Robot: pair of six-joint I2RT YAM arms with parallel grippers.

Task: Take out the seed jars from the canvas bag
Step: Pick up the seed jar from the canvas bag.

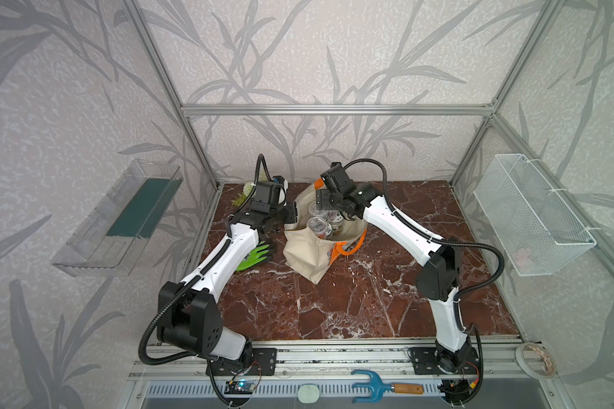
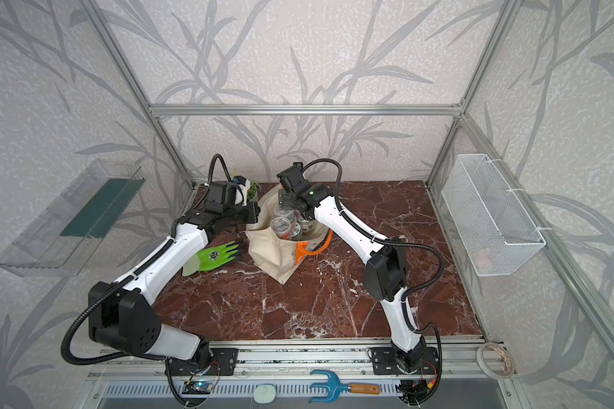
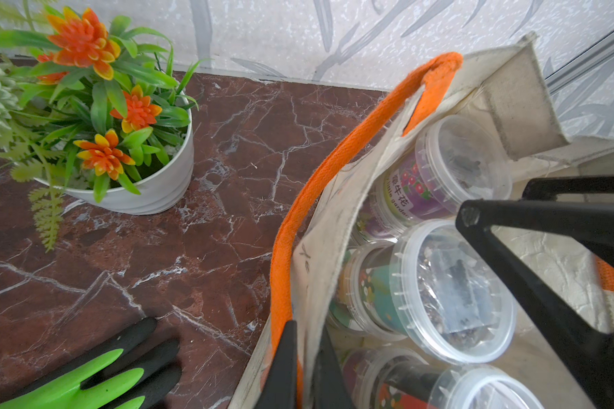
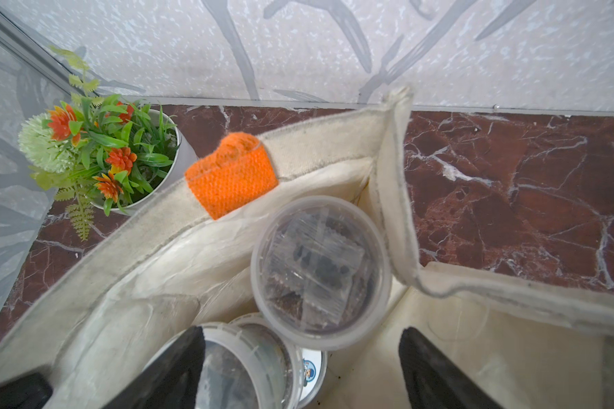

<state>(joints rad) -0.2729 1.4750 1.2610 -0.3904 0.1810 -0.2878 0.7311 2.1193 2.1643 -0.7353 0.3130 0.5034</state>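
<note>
Red-brown marble tabletop (image 1: 334, 301), boxed in by a metal frame and leaf-patterned wallpaper. Canvas bag (image 1: 309, 255) stood toward the back, roughly midway between the two arms, mouth open upward and cloth slumped on its near side. Seed jars (image 1: 316, 225) were all inside the bag, none out on the marble; both top views showed several packed close together in the mouth. Left wrist view gave clear lids in a row: a purple-labelled jar (image 3: 440, 177) at the far end and a teal-labelled jar (image 3: 454, 290) next to it, dark seed and a small packet under its lid. Left gripper (image 3: 305, 331) was clenched on the bag's rim, with cloth and orange strap (image 3: 280, 269) pinched between its fingers (image 3: 280, 368), on the side facing the white flower pot (image 3: 149, 191). Right gripper (image 4: 302, 334) sat inside the bag's mouth, jaws apart and released, grasping nothing I could make out (one finger (image 4: 178, 371) overlapped a clear lid, contact not tellable). A clear-lidded jar (image 4: 321, 272) lay just past its fingertips, near the bag's folded corner. Green-and-black glove (image 2: 217, 256) lay flat on the marble beside the bag, partly under the left arm. Blue hand rake (image 1: 369, 386) rested on the front rail; white wire basket (image 1: 532, 216) hung on the right wall
</note>
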